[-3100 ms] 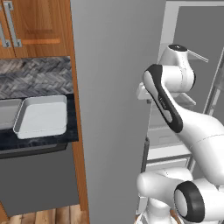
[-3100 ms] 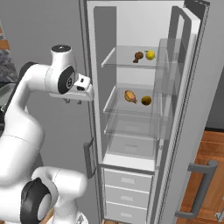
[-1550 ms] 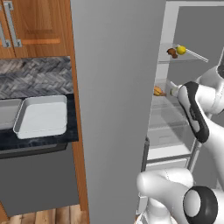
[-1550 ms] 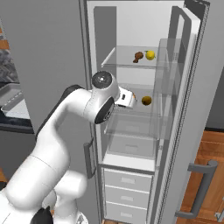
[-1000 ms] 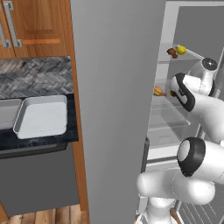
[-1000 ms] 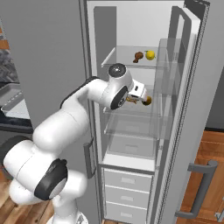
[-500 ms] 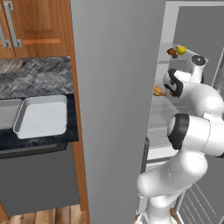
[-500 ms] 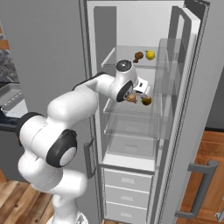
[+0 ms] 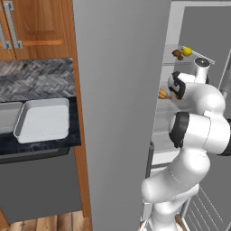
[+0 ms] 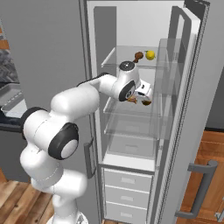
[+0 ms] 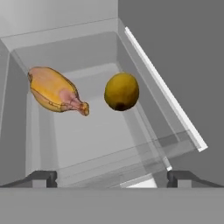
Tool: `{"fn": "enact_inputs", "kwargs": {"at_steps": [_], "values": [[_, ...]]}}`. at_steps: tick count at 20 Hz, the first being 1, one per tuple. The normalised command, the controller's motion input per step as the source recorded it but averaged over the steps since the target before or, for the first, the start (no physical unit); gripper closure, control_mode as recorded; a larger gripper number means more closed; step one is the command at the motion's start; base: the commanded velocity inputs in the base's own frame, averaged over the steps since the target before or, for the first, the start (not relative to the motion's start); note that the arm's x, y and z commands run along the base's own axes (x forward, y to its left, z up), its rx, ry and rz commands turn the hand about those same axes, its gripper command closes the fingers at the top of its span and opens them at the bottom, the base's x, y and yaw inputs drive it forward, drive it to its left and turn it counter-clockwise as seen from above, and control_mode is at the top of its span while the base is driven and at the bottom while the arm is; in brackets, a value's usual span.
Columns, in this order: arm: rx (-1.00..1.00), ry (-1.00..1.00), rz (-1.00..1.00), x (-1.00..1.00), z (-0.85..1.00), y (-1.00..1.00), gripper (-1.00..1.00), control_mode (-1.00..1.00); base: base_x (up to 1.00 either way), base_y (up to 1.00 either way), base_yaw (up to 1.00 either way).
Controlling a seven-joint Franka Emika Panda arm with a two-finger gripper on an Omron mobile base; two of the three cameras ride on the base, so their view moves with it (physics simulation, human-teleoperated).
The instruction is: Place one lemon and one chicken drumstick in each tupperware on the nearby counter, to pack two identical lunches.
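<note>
Hand view: wide-open claw (image 11: 112, 177) faces the round yellow lemon (image 11: 121, 91) ahead, slightly right; golden-brown chicken drumstick (image 11: 54, 90) lies left, angled crosswise.

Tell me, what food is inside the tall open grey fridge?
On the top glass shelf sit a brown chicken drumstick and a yellow lemon. On the next glass shelf lie a golden drumstick and another lemon. The white drawers below are closed, so their insides are hidden.

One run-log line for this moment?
phase: reach into fridge | hand: open, empty | ahead on shelf: drumstick, lemon | tupperware: empty
</note>
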Motion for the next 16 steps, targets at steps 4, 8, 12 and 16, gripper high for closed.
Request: {"fn": "enact_inputs", "kwargs": {"at_steps": [4,8,12,16], "values": [[0.0,0.0,0.0,0.16,-0.03,-0.27,-1.0,-1.0,0.0,0.0,0.0],[0.0,0.0,0.0,0.42,-0.17,-0.23,-1.0,-1.0,0.0,0.0,0.0],[0.0,0.0,0.0,0.51,-0.23,-0.18,-1.0,-1.0,0.0,0.0,0.0],[0.0,0.0,0.0,0.63,-0.23,-0.16,-1.0,-1.0,0.0,0.0,0.0]]}}
